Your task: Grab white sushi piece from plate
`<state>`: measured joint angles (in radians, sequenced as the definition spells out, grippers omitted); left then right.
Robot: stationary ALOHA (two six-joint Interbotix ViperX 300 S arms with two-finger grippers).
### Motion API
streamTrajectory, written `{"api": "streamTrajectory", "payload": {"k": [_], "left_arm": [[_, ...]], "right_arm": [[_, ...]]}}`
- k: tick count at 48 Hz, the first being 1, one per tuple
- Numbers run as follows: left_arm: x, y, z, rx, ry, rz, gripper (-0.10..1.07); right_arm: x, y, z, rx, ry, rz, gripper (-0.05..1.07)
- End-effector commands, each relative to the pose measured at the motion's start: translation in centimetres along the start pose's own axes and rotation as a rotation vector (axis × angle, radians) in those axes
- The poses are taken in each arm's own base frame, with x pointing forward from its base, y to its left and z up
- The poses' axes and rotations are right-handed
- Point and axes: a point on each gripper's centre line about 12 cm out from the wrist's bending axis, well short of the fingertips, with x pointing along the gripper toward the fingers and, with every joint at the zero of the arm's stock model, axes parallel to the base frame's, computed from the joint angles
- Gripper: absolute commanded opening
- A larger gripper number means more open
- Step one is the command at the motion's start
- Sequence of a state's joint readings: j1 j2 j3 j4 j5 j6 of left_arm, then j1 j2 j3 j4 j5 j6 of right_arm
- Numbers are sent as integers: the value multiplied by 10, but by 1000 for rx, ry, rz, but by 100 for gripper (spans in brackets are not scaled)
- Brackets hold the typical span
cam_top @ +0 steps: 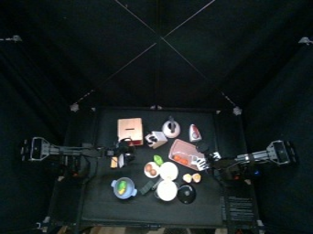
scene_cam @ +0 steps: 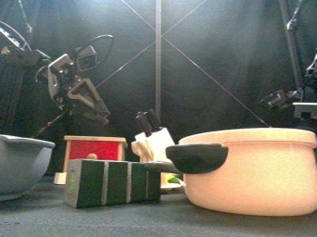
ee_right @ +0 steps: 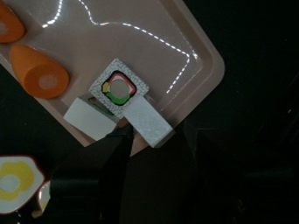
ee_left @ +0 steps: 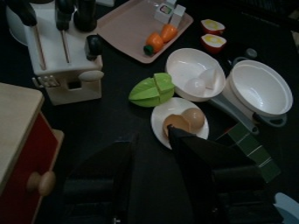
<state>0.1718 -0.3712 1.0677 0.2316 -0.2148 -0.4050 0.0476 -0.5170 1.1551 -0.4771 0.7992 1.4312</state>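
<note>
The pink plate [ee_right: 152, 44] holds a sushi piece with a coloured centre [ee_right: 117, 87], two plain white sushi pieces [ee_right: 149, 123] [ee_right: 87, 118] beside it, and orange carrot pieces [ee_right: 41, 70]. My right gripper [ee_right: 163, 175] is open and empty. It hovers above the plate's edge, near the white pieces and not touching them. In the top view the plate [cam_top: 184, 151] lies right of centre, with the right gripper [cam_top: 211, 157] at its right edge. My left gripper [ee_left: 158, 171] is open and empty, near a small white dish with brown food [ee_left: 181, 118].
A knife block [ee_left: 59, 39], white bowl [ee_left: 193, 70], white pot [ee_left: 260, 87], green pieces [ee_left: 152, 87] and a red drawer box [ee_left: 24, 153] crowd the table. In the front view a pink pot [scene_cam: 254, 171], green blocks [scene_cam: 111, 180] and a grey bowl [scene_cam: 19, 162] stand near.
</note>
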Motion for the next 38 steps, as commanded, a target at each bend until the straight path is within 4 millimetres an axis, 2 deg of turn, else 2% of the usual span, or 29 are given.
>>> {"api": "streamTrajectory", "payload": {"k": [1, 30, 38], "left_arm": [[1, -1, 5, 1, -19, -5, 75], [0, 0, 4, -1, -15, -1, 75], [0, 0, 3, -1, -14, -1, 75]], "right_arm": [[0, 0, 3, 4, -15, 11, 85], [3, 6, 4, -8, -33, 87, 84], [4, 6, 3, -2, -27, 90, 73]]}}
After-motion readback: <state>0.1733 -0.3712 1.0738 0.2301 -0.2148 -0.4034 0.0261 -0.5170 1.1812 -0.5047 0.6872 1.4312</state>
